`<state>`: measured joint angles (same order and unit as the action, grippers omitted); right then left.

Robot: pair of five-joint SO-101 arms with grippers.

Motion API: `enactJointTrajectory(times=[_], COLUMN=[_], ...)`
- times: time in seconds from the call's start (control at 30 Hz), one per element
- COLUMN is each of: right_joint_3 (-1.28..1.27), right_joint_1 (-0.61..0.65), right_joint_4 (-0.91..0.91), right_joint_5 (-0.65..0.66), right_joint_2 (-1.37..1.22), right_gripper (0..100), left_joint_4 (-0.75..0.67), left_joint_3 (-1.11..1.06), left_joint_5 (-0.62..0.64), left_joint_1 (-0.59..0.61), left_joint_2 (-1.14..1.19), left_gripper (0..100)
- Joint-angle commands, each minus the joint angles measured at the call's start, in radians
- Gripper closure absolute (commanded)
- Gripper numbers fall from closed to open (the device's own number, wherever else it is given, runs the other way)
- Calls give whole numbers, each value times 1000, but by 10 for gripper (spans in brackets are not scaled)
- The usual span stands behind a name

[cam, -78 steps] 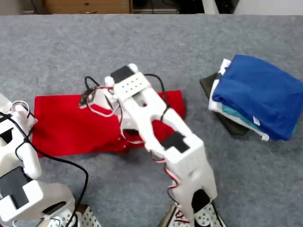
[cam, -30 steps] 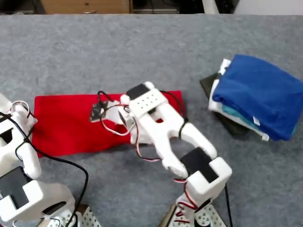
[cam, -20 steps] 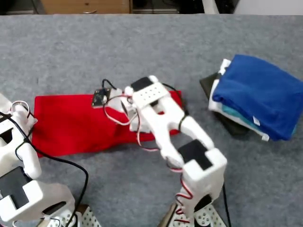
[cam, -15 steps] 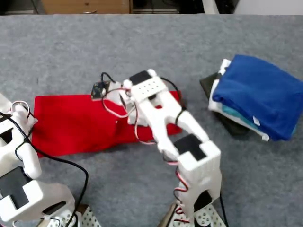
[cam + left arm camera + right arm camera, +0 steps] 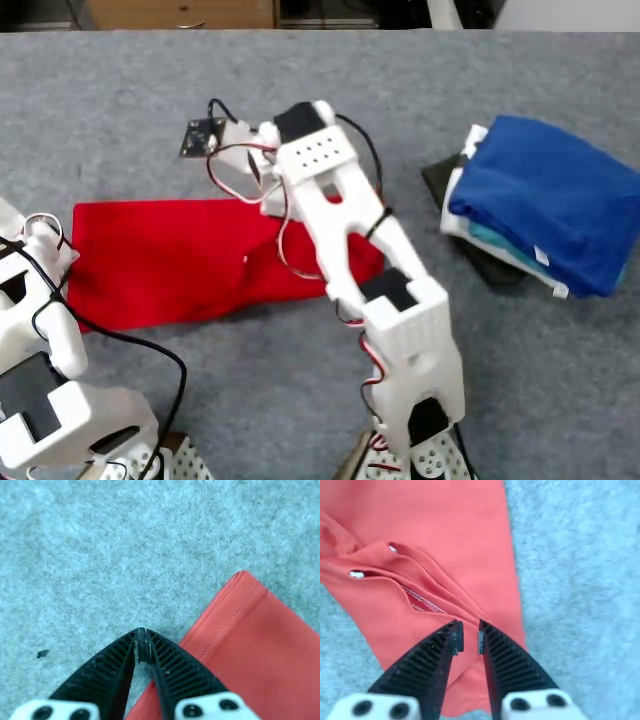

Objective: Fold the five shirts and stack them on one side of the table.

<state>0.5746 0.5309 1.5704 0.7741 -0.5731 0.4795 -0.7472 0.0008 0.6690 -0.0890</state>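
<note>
- The red shirt (image 5: 170,265) lay flat on the grey desk (image 5: 400,100), already narrowed into a long band, left of the middle.
- Well apart from it, by the desk's right edge, sat the stack (image 5: 500,262) of folded shirts, with a blue shirt (image 5: 545,195) on top and white, teal and dark layers showing beneath it. Four seemed done, so the red one was judged to be the fifth and last.
- The step in hand looked like the final folding of the red shirt, before it was carried to the stack.
- The right arm (image 5: 345,235) stretched from the near edge across the band's right end. Its right claw (image 5: 468,632) hung just above the red cloth, beside the neck opening (image 5: 415,597), with the jaws a narrow gap apart and nothing between them.
- The left claw (image 5: 141,642) was closed, its tips touching and empty, over bare desk just beside a stitched corner (image 5: 242,575) of the red shirt.
- The next move probably called for the right claw to widen, drop onto the band's right end and pinch all the layers together, then bring that end over toward the left end.
- The left claw would likely need to part and take or pin the near corner, so the band did not drag on the felt-like surface.
- Once folded small, the shirt would still have to go on top of the blue one.
</note>
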Motion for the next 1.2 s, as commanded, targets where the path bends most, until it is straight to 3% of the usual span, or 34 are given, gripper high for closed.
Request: enactJointTrajectory(times=[0.0,0.2,0.7,0.93,1.17], right_joint_3=[96,237,351,348,352], right_joint_1=[-12,25,77,76,76], right_joint_4=[61,215,210,210,212], right_joint_5=[-11,-14,-381,-535,-621], right_joint_2=[2,5,142,156,156], right_gripper=[921,921,878,878,878], left_joint_4=[-12,-14,-15,-15,-15], left_joint_3=[44,44,44,52,51], left_joint_5=[6,6,9,149,160], left_joint_1=[0,0,8,38,41], left_joint_2=[-7,-7,-15,-16,-16], left_gripper=[979,979,979,979,979])
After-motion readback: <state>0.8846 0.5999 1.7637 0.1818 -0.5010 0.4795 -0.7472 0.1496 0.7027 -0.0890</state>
